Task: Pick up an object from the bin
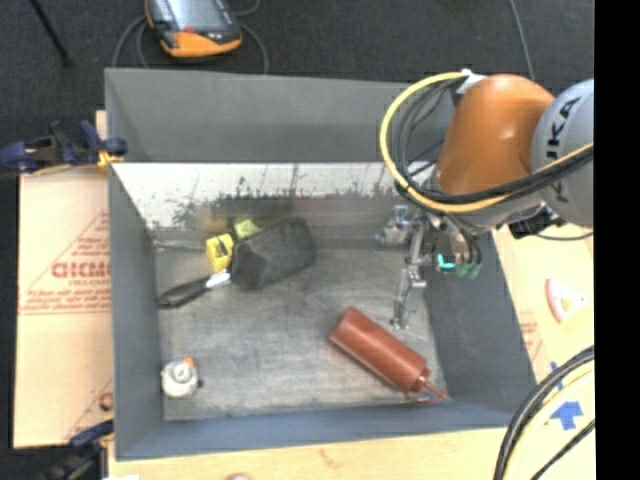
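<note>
My gripper (402, 314) hangs in the right part of the bin, pointing down, with nothing seen in it. Its tip is beside the upper right side of a red-brown bottle (380, 354). That bottle lies on its side near the bin's front right corner, with its pointed nozzle toward the corner. A dark grey block (270, 253) rests farther left, near the back wall.
A small yellow piece (219, 248) lies against the block's left side, with a black-handled tool (185, 291) below it. A small white round thing (180, 376) sits in the front left corner. The arm with its orange cover and cables hangs over the bin's right rim.
</note>
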`<state>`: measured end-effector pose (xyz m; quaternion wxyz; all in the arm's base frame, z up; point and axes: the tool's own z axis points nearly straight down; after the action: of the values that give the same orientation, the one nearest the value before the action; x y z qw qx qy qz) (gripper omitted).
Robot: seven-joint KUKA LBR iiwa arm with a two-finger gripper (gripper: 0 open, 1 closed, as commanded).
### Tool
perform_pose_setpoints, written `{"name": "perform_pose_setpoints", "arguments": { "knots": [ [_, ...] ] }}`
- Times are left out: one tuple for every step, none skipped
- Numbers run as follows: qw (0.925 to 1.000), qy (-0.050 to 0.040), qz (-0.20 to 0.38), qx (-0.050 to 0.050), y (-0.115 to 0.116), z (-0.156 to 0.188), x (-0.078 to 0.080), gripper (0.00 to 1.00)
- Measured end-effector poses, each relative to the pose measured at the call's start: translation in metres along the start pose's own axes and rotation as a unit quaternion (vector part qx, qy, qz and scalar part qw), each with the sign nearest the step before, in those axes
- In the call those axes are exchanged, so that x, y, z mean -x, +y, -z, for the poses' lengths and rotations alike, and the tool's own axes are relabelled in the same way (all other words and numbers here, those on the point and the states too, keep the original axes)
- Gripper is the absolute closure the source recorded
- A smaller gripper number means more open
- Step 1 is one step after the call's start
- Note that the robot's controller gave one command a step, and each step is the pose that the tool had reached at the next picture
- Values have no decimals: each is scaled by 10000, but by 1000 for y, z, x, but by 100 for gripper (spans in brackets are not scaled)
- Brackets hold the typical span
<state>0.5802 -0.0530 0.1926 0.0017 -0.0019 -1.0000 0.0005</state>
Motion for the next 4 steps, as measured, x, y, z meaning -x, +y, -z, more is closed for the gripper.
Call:
{"name": "perform_pose_setpoints", "arguments": {
  "knots": [
    [10000,-39,4,-3,0,4,2,0],
    [9992,-69,400,-5,-4,-20,-8,0],
    [9880,-45,1547,-6,-7,-73,-41,0],
    [9324,-33,3613,0,13,-110,-14,100]
  ]
}}
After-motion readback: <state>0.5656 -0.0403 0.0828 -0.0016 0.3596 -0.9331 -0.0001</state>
